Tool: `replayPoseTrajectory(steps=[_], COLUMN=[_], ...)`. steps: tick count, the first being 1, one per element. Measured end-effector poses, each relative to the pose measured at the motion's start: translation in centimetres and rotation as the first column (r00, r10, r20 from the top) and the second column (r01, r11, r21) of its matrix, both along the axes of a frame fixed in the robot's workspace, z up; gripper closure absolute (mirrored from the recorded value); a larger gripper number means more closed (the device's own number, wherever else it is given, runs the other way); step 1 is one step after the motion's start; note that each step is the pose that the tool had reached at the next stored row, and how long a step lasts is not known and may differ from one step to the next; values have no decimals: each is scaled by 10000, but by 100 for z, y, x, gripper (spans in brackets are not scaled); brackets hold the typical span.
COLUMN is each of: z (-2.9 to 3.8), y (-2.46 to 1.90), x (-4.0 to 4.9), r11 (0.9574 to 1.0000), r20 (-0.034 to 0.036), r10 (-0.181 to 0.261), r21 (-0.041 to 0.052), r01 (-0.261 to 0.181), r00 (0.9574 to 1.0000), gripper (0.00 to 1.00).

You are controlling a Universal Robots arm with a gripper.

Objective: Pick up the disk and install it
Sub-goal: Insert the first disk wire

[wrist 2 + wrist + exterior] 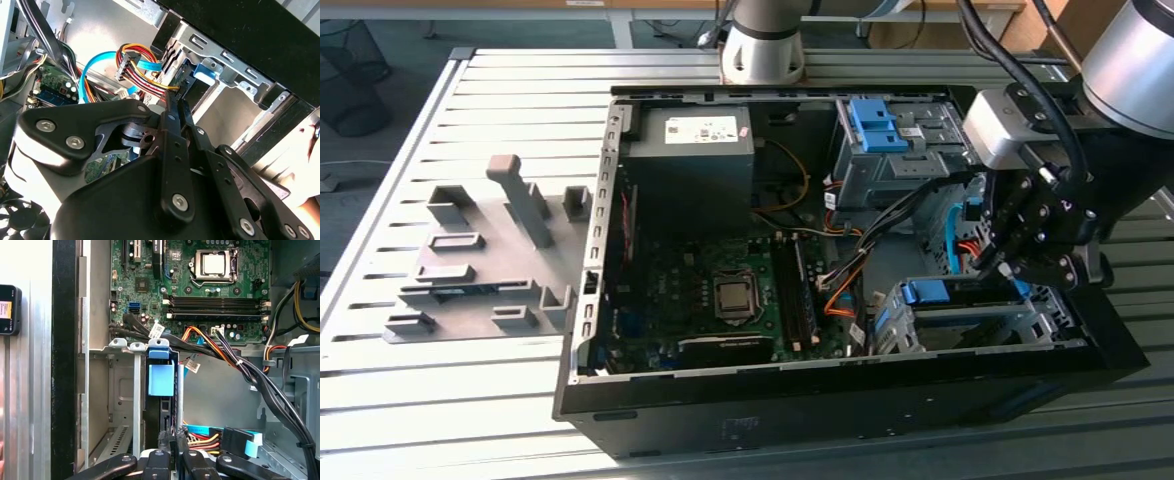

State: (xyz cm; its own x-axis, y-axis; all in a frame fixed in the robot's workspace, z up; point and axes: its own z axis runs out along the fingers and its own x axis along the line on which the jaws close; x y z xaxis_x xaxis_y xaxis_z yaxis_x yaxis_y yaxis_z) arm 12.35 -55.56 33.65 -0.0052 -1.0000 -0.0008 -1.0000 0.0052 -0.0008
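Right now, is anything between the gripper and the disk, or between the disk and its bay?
Nothing visible. The disk already stands on edge in a slot of the drive cage, and the gripper is right at its near edge. The coloured cables lie beside the gripper, not across the slot.

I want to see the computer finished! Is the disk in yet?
Nearly. The disk already stands inside the metal drive cage, so picking up looks done. The gripper is right at its edge. Whether it is pushed fully home, I cannot tell.
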Motion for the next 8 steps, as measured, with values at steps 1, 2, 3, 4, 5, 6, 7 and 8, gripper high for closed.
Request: replayPoseTrajectory(steps=[1,2,3,4,5,6,7,8], z=[2,3,5,9,14,14,14,14], y=[0,1,0,0,0,0,0,0], x=[0,0,0,0,0,0,0,0], r11=[10000,10000,10000,10000,10000,10000,10000,10000], r20=[0,0,0,0,0,0,0,0], r10=[0,0,0,0,0,0,0,0], r21=[-1,-2,-3,-5,-7,-5,-3,-2], r01=[0,0,0,0,0,0,0,0], r00=[10000,10000,10000,10000,10000,10000,10000,10000], gripper=[84,84,84,84,84,84,84,84])
